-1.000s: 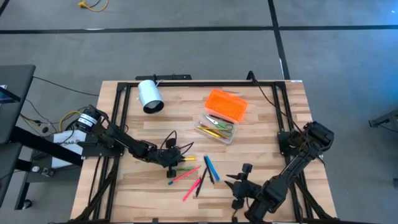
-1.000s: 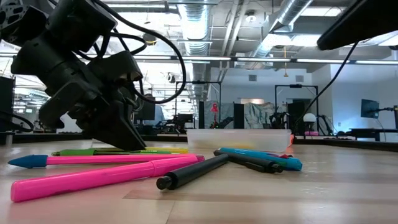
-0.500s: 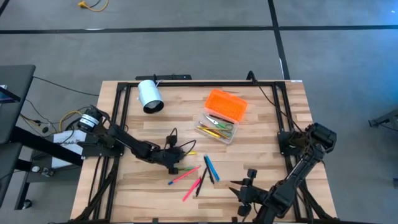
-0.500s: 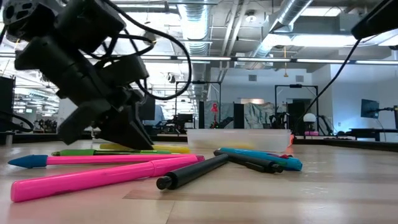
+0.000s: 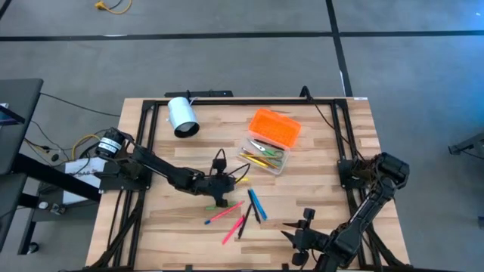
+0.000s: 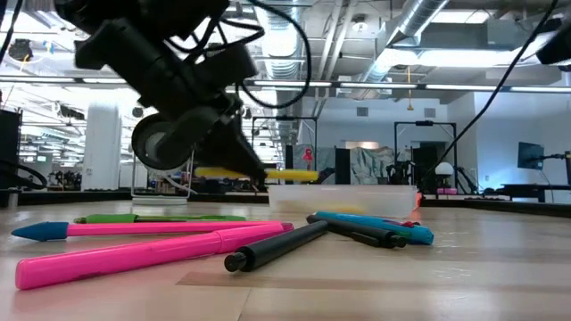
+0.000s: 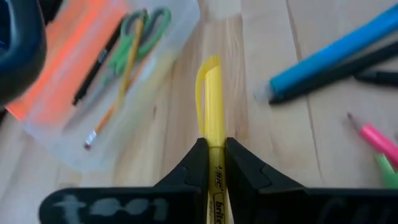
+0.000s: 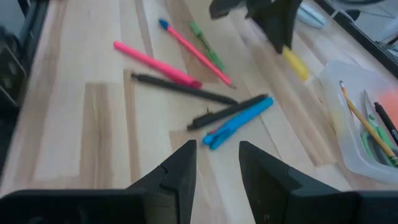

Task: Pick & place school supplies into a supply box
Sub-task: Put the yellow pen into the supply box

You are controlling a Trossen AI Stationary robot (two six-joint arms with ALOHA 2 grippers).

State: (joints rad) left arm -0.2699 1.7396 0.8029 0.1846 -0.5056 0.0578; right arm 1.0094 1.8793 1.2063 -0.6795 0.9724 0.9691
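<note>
Your left tool is clamped mid-barrel on the yellow pen: light, stiff, slick, so keep it level toward the box.

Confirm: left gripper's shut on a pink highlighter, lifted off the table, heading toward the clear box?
Not pink. The left gripper is shut on a yellow highlighter, as the left wrist view shows. The rest holds: it is lifted off the table, pointing toward the clear box. The pink ones lie on the table.

The wooden table carries scattered pens, a supply box and what looks like a white cylinder.
</note>
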